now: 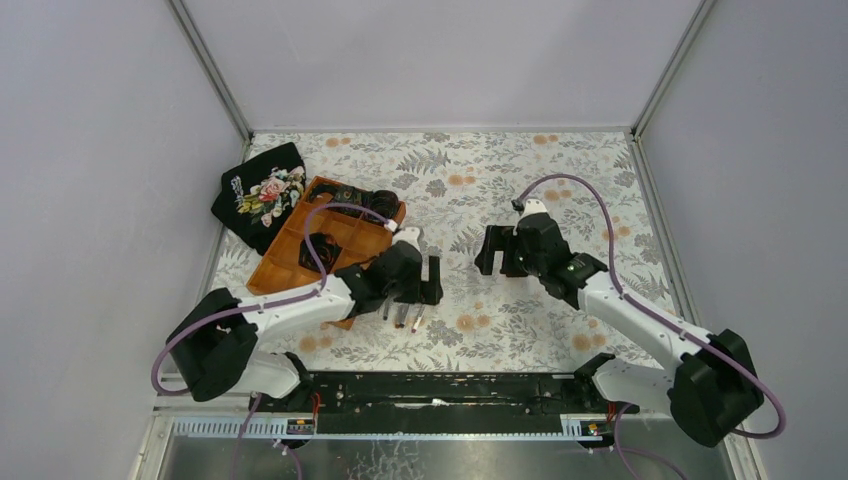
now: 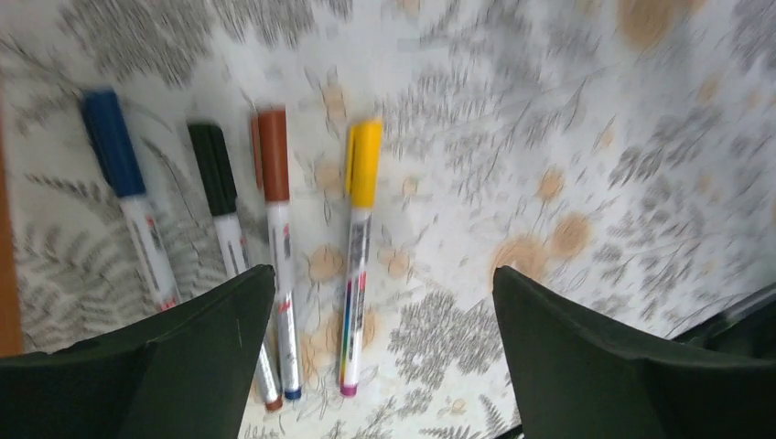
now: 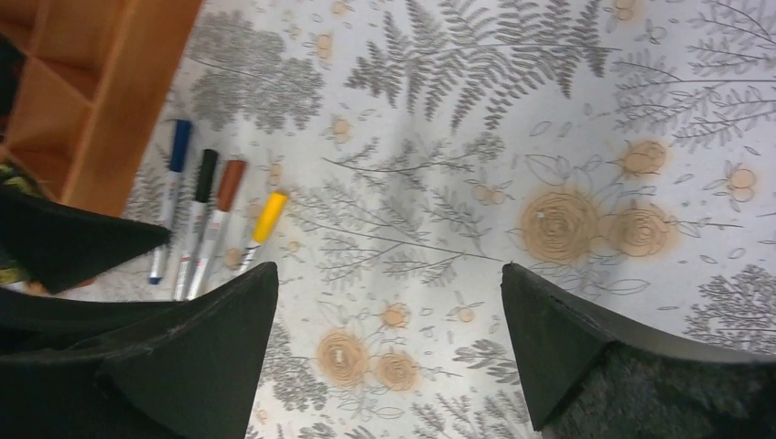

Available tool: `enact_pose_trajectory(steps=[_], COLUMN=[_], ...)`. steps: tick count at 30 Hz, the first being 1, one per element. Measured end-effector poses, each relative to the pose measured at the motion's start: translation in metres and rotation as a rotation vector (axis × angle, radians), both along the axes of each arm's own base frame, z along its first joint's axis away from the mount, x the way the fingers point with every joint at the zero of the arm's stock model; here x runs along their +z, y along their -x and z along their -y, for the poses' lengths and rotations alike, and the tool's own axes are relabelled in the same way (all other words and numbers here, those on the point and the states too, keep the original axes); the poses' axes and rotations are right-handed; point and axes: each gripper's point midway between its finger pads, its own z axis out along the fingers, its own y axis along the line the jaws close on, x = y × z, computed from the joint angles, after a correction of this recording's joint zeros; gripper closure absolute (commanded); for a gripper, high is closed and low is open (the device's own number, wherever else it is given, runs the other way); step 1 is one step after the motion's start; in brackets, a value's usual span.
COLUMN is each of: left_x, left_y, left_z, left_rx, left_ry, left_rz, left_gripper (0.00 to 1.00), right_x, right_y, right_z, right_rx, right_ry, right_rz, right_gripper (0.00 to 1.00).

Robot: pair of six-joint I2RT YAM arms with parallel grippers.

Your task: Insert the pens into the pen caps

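Note:
Four pens lie side by side on the floral cloth, and each has its cap on. In the left wrist view the caps are blue [image 2: 112, 142], black [image 2: 213, 169], red-brown [image 2: 273, 154] and yellow [image 2: 363, 163], with white barrels [image 2: 352, 293] running toward the camera. My left gripper [image 2: 382, 274] is open and empty just above them, with its left finger over the barrels' ends. In the top view the pens [image 1: 402, 316] poke out below the left gripper [image 1: 432, 280]. My right gripper [image 1: 490, 250] is open and empty, to the right of the pens. The right wrist view shows the pens [image 3: 220, 206] at its left, clear of the gripper [image 3: 389, 270].
An orange wooden compartment tray [image 1: 290, 245] sits left of the pens, partly under the left arm, and also shows in the right wrist view [image 3: 119, 82]. A black embroidered pouch [image 1: 262, 195] lies behind the tray. Grey walls close in the table on three sides.

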Motion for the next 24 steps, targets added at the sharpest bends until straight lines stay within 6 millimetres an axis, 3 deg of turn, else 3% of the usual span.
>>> enact_pose_trajectory(steps=[3,6,9,13,15,18,20,24], left_x=[0.021,0.041,0.065,0.112,0.132,0.143,0.136,0.099], left_y=[-0.031,-0.073,-0.111,-0.142,-0.14,-0.126,-0.116,-0.099], left_z=[-0.004,-0.029,-0.071,-0.151,-0.194,-0.235,-0.253,-0.279], left_rx=[0.041,0.139,0.277,0.524,0.664,0.818,0.886,0.964], left_ry=[0.038,0.058,0.087,0.14,0.141,0.112,0.076,-0.039], left_rz=[0.048,0.111,0.192,0.384,0.503,0.652,0.706,0.731], left_gripper=[0.07,0.03,0.0,0.0,0.0,0.0,0.0,0.0], right_x=[-0.012,-0.013,-0.006,0.012,0.021,0.027,0.023,-0.004], right_y=[-0.012,-0.029,-0.047,-0.066,-0.069,-0.067,-0.061,-0.05], right_z=[0.012,0.03,0.059,0.11,0.134,0.166,0.178,0.199], right_rx=[-0.018,-0.06,-0.133,-0.262,-0.325,-0.426,-0.468,-0.537], right_ry=[0.034,0.051,0.056,0.058,0.062,0.099,0.136,0.215], right_rz=[-0.032,-0.032,-0.005,0.081,0.135,0.234,0.288,0.352], right_gripper=[0.01,0.0,0.0,0.01,0.01,0.01,0.0,0.0])
